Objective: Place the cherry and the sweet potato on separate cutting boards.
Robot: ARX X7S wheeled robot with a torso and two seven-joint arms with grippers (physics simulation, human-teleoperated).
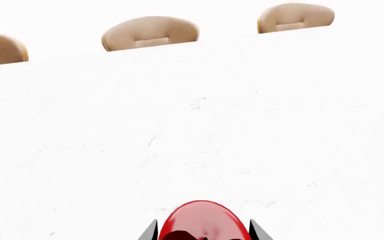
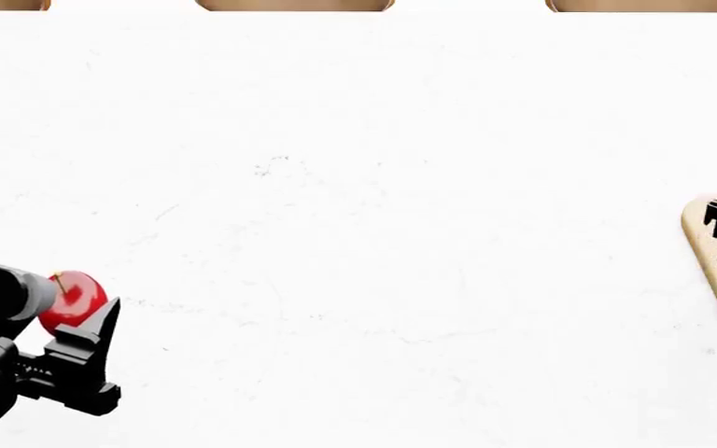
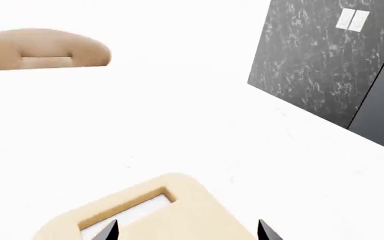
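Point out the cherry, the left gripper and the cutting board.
cherry (image 2: 74, 301): head view, its glossy red side.
left gripper (image 1: 204, 231): left wrist view, midway between fingertips.
cutting board (image 3: 192, 212): right wrist view, bare wood beside the slot.

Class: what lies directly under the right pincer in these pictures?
A cutting board on the white table, its handle slot showing between the right pincer tips. Nothing shows on the visible part; the rest is out of frame.

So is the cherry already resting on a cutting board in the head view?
No: the cherry sits between the left gripper fingers over bare white table, away from the cutting board at the right edge.
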